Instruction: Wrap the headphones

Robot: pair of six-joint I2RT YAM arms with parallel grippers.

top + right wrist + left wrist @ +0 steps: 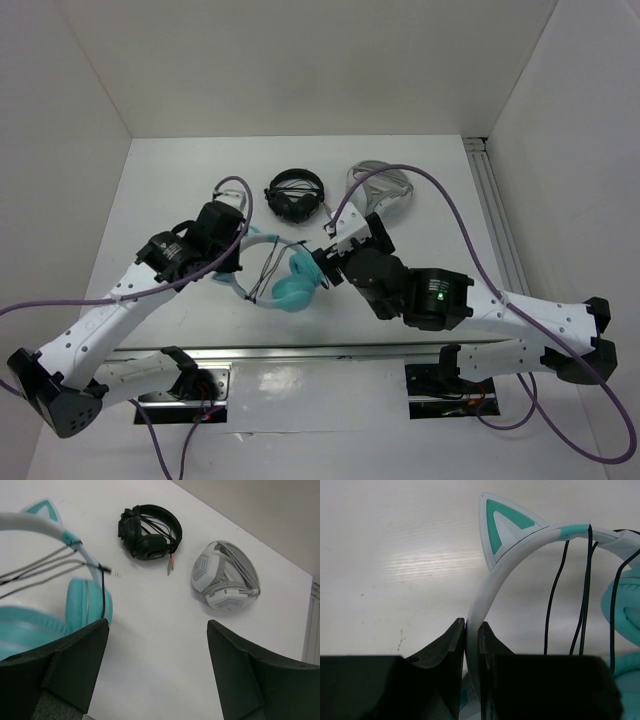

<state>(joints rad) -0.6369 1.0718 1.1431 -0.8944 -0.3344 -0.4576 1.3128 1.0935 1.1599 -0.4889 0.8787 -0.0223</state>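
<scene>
Well, at that moment my left gripper (472,625) was clamped on the pale headband (492,580) of the headphones (285,285), its jaws pinched flat against both sides of the band just below one cat ear (502,525). The headphones hung in the air above the middle of the table (170,190), between my two wrists, with a teal ear cup (90,605) toward my right arm. My right gripper (157,630) hovered just beside them, its jaws wide apart and nothing between them. The thin black cable (552,597) ran in several strands across the arch of the headband, so I judged the winding done. Its plug (114,572) stuck out free beside the band. Whether the last turn was snug I could not tell, since the strands were blurred from my right wrist. What was left, I reckoned, was to set the headphones down. The black headphones (150,530) and the white-grey headphones (227,575) sat well apart at the far side
</scene>
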